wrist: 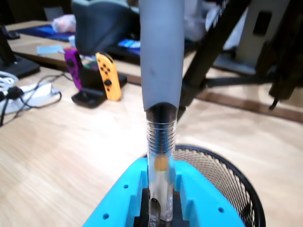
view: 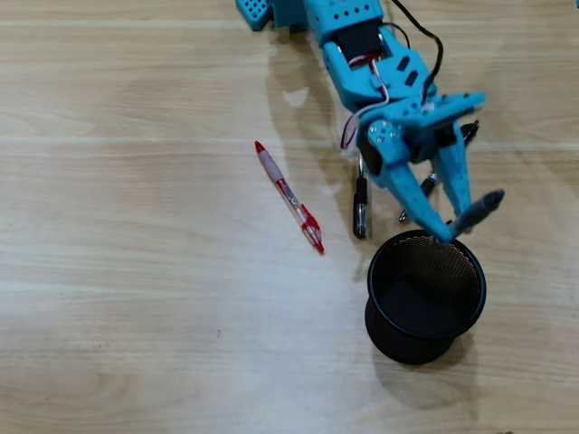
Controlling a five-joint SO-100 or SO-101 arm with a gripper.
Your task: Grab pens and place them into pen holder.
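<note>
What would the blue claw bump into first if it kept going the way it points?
Most likely the pen holder. The gripper, clamped on a grey pen, points down toward the holder's near rim in the overhead view. Depth is unclear, so it could meet the rim or go into the opening.

No text, label, brand, number or sign can be read in either view. The red pen (view: 289, 196) lying on the table (view: 136, 271) shows only small marks on its barrel, too fine to make out.
</note>
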